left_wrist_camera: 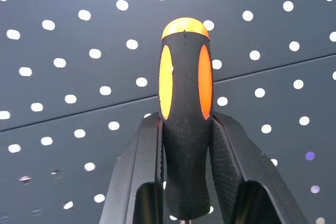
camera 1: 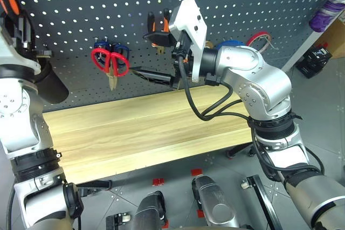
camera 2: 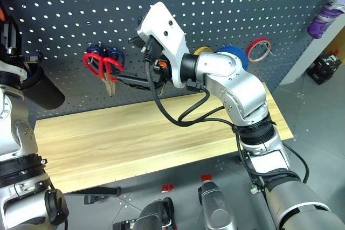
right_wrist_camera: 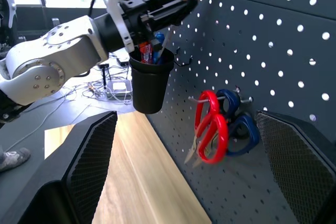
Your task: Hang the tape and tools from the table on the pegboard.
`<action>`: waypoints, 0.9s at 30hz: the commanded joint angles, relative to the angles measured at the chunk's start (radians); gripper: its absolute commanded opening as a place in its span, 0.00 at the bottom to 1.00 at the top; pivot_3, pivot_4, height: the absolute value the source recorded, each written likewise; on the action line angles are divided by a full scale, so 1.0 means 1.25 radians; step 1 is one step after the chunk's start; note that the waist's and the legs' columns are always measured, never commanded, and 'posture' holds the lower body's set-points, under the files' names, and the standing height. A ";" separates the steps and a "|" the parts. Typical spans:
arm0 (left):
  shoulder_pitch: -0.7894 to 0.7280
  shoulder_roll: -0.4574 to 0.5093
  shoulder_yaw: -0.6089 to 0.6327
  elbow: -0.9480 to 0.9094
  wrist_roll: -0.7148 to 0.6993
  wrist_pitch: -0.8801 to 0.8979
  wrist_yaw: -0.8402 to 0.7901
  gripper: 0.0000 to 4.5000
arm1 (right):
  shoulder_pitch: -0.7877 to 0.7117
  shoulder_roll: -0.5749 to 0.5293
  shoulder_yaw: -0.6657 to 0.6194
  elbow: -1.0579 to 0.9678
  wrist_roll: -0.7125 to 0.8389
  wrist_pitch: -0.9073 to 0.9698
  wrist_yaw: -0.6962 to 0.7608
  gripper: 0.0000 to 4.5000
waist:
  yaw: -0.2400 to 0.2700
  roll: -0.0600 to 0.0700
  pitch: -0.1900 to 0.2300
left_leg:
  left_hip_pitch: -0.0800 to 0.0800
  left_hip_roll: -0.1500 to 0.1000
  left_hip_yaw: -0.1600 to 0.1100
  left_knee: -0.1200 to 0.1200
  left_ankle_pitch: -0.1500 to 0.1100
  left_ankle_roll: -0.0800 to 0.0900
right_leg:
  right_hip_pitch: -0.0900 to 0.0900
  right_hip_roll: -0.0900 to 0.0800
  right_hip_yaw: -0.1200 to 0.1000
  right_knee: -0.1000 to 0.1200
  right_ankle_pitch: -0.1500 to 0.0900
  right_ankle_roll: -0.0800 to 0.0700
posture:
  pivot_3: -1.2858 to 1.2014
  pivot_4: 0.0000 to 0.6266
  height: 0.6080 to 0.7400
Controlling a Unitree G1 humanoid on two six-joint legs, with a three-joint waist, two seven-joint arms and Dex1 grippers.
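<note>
Dark grey pegboard (camera 1: 81, 14) behind bare light-wood table (camera 1: 135, 133). Left gripper (left_wrist_camera: 186, 182) clamped on screwdriver (left_wrist_camera: 185, 103) handle, raised above black cup (right_wrist_camera: 149, 85), probably its holder. Right gripper (right_wrist_camera: 184, 145) spread wide, empty, facing hung red-handled scissors (camera 1: 110, 62). Pliers (camera 1: 159, 33) and blue tape (camera 2: 233, 56) already hooked.
</note>
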 commanded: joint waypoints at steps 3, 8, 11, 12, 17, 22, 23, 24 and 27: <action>0.026 -0.001 0.056 -0.067 0.009 -0.010 0.064 0.55 | -0.015 0.001 -0.024 -0.036 0.015 0.002 -0.011 1.00 | -0.006 0.000 -0.004 | 0.000 0.000 0.000 0.000 0.000 0.000 | 0.000 0.000 0.000 0.000 0.000 0.000 | 0.38 0.28 1.00; 0.031 -0.004 0.057 -0.074 0.000 -0.003 0.080 0.89 | -0.014 -0.002 -0.022 -0.035 0.017 0.002 -0.011 1.00 | -0.006 0.000 -0.012 | 0.000 0.000 0.000 0.000 0.000 0.000 | 0.000 0.000 0.000 0.000 0.000 0.000 | 0.38 0.28 1.00; 0.032 -0.011 0.046 -0.104 -0.007 0.027 0.090 0.95 | -0.011 -0.002 -0.023 -0.038 0.018 0.001 -0.014 1.00 | -0.006 0.000 -0.019 | 0.000 0.000 0.000 0.000 0.000 0.001 | 0.000 0.000 0.000 0.000 0.000 0.000 | 0.38 0.28 1.00; 0.032 -0.014 0.040 -0.123 -0.009 0.046 0.093 0.95 | -0.009 -0.002 -0.025 -0.039 0.019 0.001 -0.015 1.00 | -0.006 0.000 -0.019 | 0.000 0.000 0.000 0.000 0.000 0.001 | 0.000 0.000 0.000 0.000 0.000 0.000 | 0.38 0.28 1.00; 0.032 -0.037 -0.014 -0.285 -0.059 0.289 0.129 0.95 | 0.039 -0.018 -0.049 -0.078 0.040 0.000 -0.016 1.00 | -0.003 0.000 -0.025 | 0.000 0.000 -0.001 0.000 -0.001 0.001 | 0.001 0.000 0.000 0.000 0.000 0.000 | 0.40 0.26 1.00; 0.148 -0.063 -0.057 -0.493 -0.118 0.464 0.108 0.95 | 0.199 -0.051 -0.057 -0.163 0.031 -0.001 -0.056 1.00 | -0.001 0.001 -0.042 | 0.001 -0.001 -0.002 0.000 -0.001 0.001 | 0.001 0.000 0.001 0.001 0.000 0.001 | 0.41 0.23 1.00; 0.194 -0.064 -0.056 -0.517 -0.116 0.467 0.093 0.95 | 0.238 -0.045 -0.052 -0.172 0.009 -0.015 -0.088 1.00 | -0.001 0.001 -0.044 | 0.001 -0.001 -0.002 -0.001 -0.001 0.001 | 0.001 0.001 0.002 0.000 0.000 0.001 | 0.41 0.22 1.00; 0.234 -0.067 -0.051 -0.532 -0.112 0.464 0.083 0.95 | 0.274 -0.041 -0.046 -0.178 -0.013 -0.033 -0.114 1.00 | -0.002 0.003 -0.048 | 0.001 0.000 -0.002 -0.001 -0.001 0.001 | 0.001 0.001 0.002 0.001 0.000 0.001 | 0.41 0.21 1.00; 0.305 -0.086 -0.021 -0.550 -0.126 0.463 0.068 0.95 | 0.359 -0.028 -0.030 -0.171 -0.097 -0.143 -0.176 1.00 | 0.002 0.009 -0.059 | 0.002 0.000 -0.002 -0.001 -0.001 0.001 | 0.001 0.002 0.003 0.001 -0.001 0.001 | 0.42 0.20 1.00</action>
